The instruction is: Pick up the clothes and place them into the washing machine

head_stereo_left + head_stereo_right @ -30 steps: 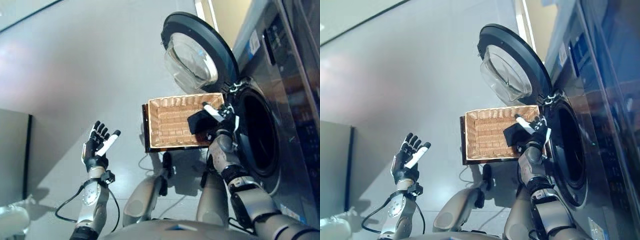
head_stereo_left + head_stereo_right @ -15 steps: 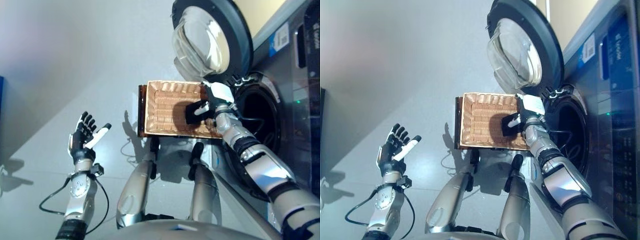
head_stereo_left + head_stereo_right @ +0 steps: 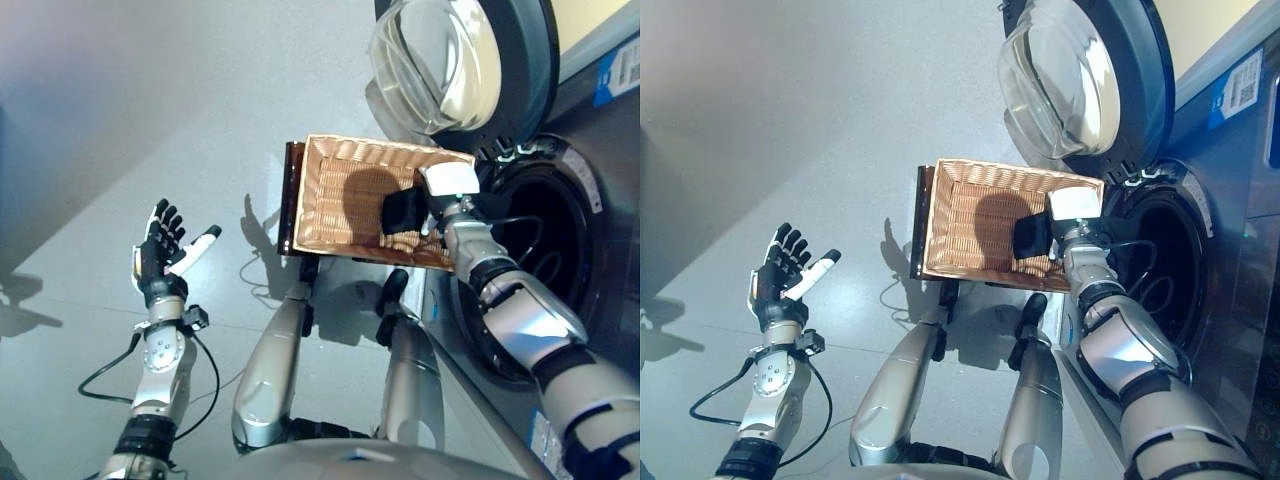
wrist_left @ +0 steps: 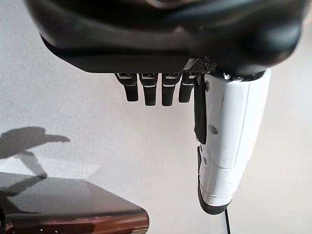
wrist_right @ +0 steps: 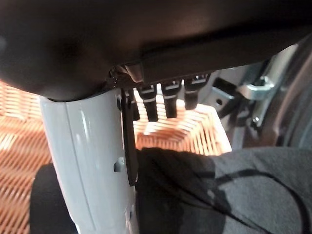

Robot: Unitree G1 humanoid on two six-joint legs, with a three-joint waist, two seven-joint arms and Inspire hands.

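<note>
Right hand (image 3: 1038, 238) looks still open at the dark cloth (image 5: 204, 190) in the wicker basket (image 3: 970, 220), so grip it and swing it sideways into the washer drum (image 3: 1160, 270) beside it, clearing the door (image 3: 1080, 80); left hand (image 3: 160, 255) idles with relaxed fingers.

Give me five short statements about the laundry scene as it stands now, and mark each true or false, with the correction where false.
1. The washing machine door stands open. True.
2. The wicker basket sits on the floor in front of the machine's drum opening. True.
3. The left hand is curled round a garment. False: it is open and holds nothing, raised over bare floor far from the basket.
4. The right hand is deep inside the drum. False: it is over the basket's end nearest the machine, with dark cloth at its fingers.
5. The basket is piled high with white towels. False: its woven bottom shows bare, apart from the dark cloth at the right hand.
</note>
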